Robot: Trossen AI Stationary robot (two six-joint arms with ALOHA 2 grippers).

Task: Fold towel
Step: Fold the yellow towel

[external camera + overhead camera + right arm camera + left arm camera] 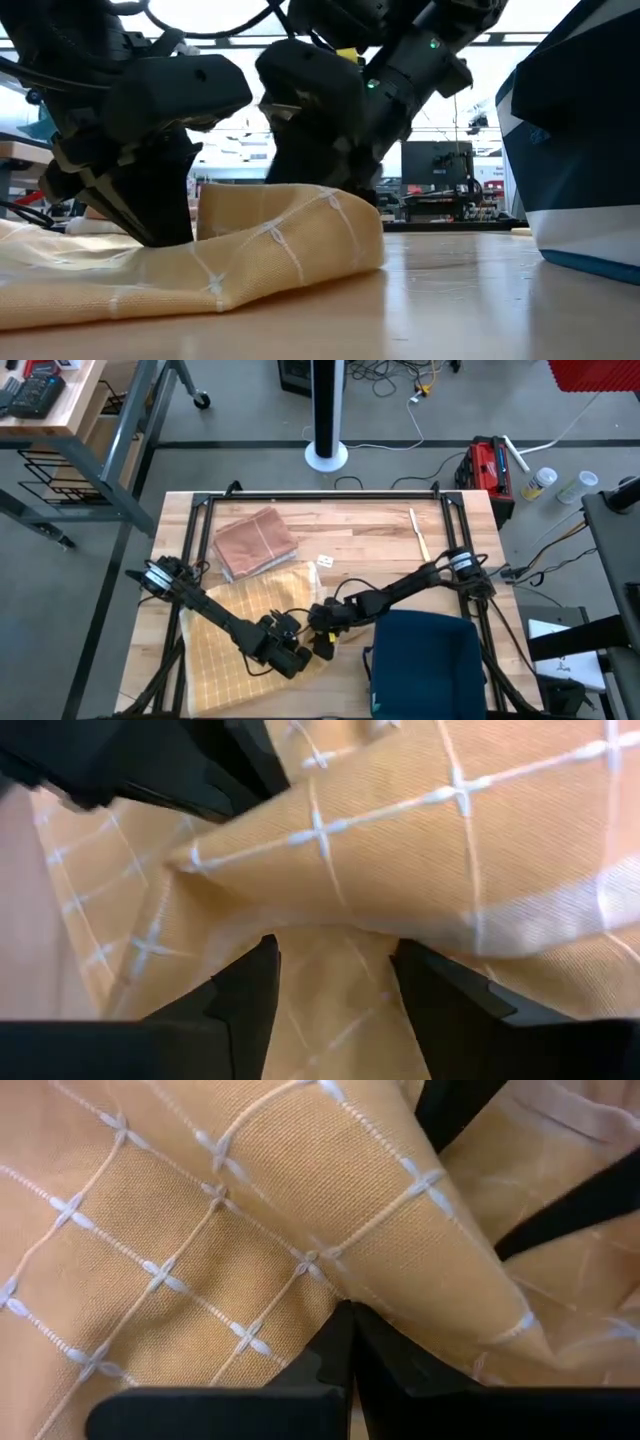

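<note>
A yellow towel (235,640) with a white grid pattern lies on the wooden table's near left part. Its right portion rises in a rounded fold (290,235). My left gripper (296,658) is shut at the towel's near right part, fingers pointing down (160,230). Just beyond it, my right gripper (322,643) comes in from the right. In its wrist view it stands open (335,985) before the raised fold (400,850). My left gripper pinches a raised fold of the towel (340,1290) between its two shut fingers, coming slanting from above. How many layers it has cannot be told. The cloth rises from the tips in a ridge, and the rest of the towel lies on the table. Whether my right gripper touches the towel, I cannot tell; its fingers (250,995) stand apart over the cloth.
A folded pinkish-brown cloth (255,543) lies at the far left of the table. A dark blue box (425,660) stands at the near right, close to my right arm. A pale stick (418,532) lies at the far right. Bare wood (360,560) shows in the middle.
</note>
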